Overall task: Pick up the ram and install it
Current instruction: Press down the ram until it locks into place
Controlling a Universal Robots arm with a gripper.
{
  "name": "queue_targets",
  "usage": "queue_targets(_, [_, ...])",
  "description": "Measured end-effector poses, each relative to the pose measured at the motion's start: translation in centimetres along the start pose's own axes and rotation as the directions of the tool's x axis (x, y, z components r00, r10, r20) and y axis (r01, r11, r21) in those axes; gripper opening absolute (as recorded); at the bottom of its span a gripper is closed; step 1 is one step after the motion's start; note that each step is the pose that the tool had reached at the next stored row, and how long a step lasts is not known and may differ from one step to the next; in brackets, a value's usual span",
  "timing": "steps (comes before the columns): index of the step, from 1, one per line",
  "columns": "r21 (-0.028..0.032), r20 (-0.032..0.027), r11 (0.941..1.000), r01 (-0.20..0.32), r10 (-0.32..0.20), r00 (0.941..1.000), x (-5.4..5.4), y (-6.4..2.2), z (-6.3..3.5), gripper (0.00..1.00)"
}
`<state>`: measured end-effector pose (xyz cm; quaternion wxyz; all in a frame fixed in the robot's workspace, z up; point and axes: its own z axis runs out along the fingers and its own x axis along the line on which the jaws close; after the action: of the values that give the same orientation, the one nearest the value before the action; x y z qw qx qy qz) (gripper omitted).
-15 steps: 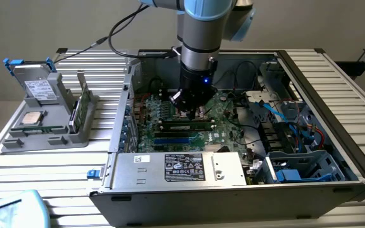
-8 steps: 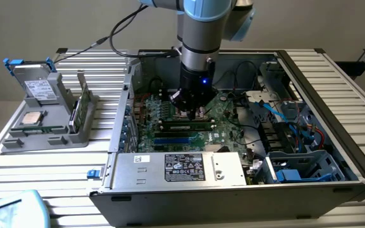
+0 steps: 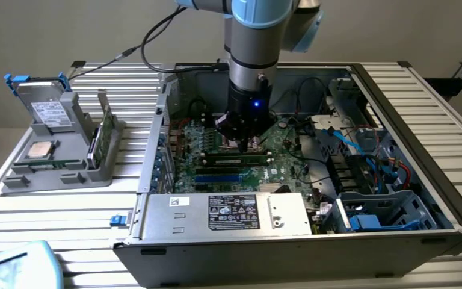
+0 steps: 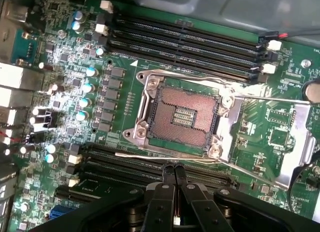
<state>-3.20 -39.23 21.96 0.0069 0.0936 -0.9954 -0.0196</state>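
Note:
A ram [image 3: 235, 160], a green stick with a white label, sits lengthwise in a black slot on the motherboard [image 3: 215, 141] inside the open PC case. My gripper [image 3: 243, 144] hangs just behind and above that stick. In the wrist view the gripper [image 4: 175, 168] is shut, its two black fingers pressed together with nothing between them, the tips over the slot bank [image 4: 150, 164] beside the empty CPU socket [image 4: 181, 117]. Part of the seated ram [image 4: 100, 186] shows beside the fingers. Another green ram stick [image 3: 103, 135] stands upright in the grey holder.
The grey holder [image 3: 55, 171] at the exterior view's left also carries a square silver CPU [image 3: 38, 150] and a hard drive [image 3: 45, 108]. The power supply [image 3: 223, 214] lies along the case's near side. Cables and a drive cage [image 3: 375, 211] crowd the exterior view's right.

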Motion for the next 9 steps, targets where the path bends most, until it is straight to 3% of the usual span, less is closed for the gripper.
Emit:
queue_targets(4, [-0.0002, 0.0044, 0.9983, -0.058, 0.058, 0.9983, 0.0, -0.01, 0.05, 0.1])
queue_targets(9, [-0.001, 0.0094, 0.992, -0.126, 0.126, 0.992, 0.0, 0.0, 0.11, 0.1])
